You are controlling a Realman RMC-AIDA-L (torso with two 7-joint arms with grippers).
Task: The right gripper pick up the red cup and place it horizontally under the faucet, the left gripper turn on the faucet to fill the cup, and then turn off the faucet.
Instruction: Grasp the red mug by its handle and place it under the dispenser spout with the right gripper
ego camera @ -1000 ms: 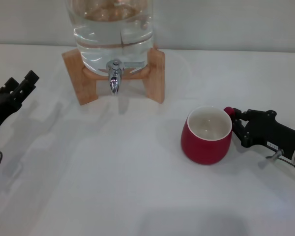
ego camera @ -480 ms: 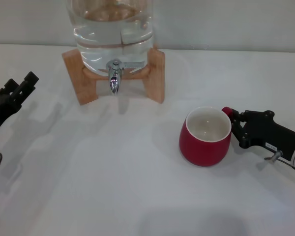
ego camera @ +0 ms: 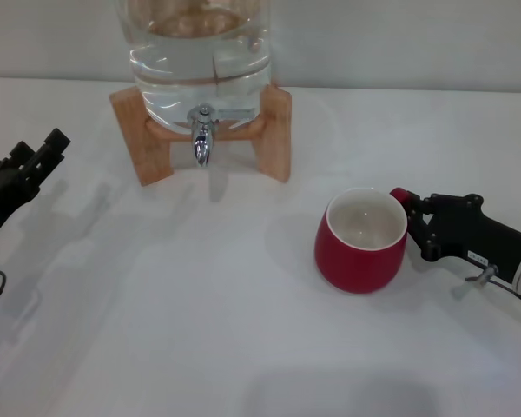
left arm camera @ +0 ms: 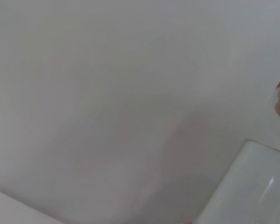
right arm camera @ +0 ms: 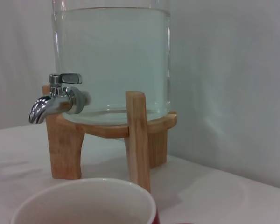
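White tabletop (ego camera: 200,330) bears the squat red cup (ego camera: 360,252), white inside, its handle pinched by the right claw (ego camera: 414,217).

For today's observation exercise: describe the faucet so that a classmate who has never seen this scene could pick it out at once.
Find the clear glass water jar on its wooden stand at the back of the white table. Low on the jar's front, between the stand's two front legs, sits the faucet. It is the only shiny chrome piece here, with a downward spout and a flat lever on top.
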